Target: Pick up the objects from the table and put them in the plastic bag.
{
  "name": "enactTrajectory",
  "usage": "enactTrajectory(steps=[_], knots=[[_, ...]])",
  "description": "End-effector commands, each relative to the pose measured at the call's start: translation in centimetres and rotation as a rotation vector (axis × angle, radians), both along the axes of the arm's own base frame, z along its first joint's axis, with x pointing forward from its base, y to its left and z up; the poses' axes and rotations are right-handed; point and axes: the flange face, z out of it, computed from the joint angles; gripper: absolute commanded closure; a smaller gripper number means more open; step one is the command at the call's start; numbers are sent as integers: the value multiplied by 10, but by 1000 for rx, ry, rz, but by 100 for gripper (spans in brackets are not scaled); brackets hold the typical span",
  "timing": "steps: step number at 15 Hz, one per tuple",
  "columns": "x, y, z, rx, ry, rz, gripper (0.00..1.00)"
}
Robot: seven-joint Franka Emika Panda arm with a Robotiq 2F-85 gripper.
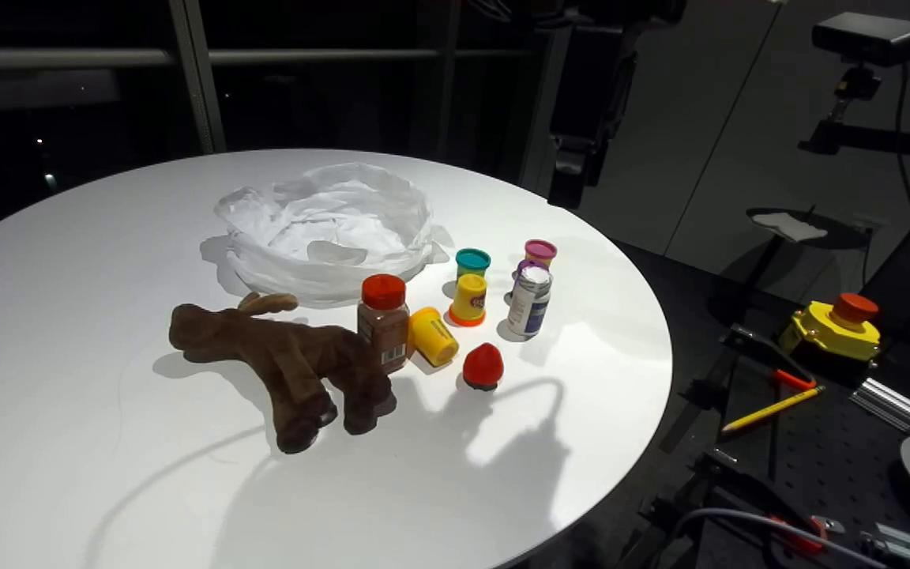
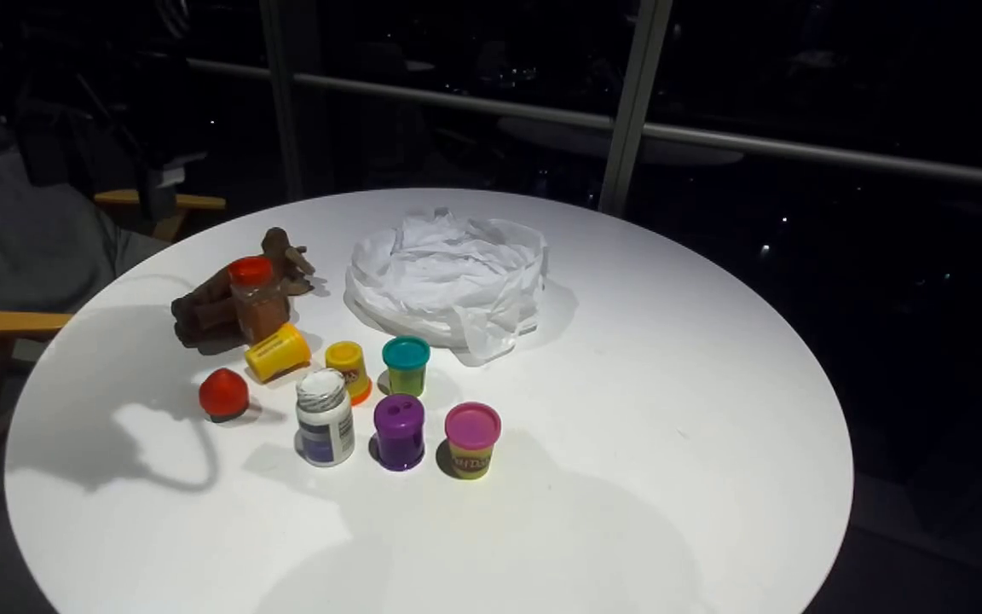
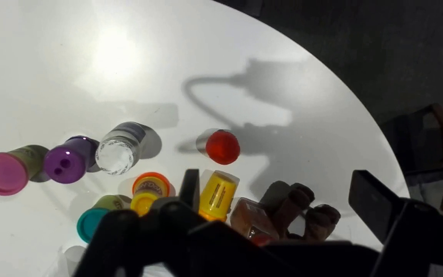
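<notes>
Plush toy (image 1: 275, 341), brown and long-limbed, lies on the counter (image 1: 147, 498) in an exterior view, just beside a red-capped jar (image 1: 383, 332) and near the crumpled plastic bag (image 1: 309, 276); a red ball (image 1: 483, 364) and a tipped yellow tub (image 1: 434, 337) sit close by. In an exterior view, a purple container (image 2: 400, 435) stands between a white bottle (image 2: 326, 422) and a pink-lidded tub (image 2: 471, 439). In the wrist view the jaws stand wide apart; what is probably the bag shows at the lower edge, mostly hidden.
</notes>
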Motion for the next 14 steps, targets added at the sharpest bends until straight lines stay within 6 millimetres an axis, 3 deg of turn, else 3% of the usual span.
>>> enactTrajectory(steps=[1,8,14], knots=[[7,-20,-19,-52,-12,-42,0],[21,-53,-84,-72,-59,-121,0],[33,-79,-127,-156,-80,-207,0]])
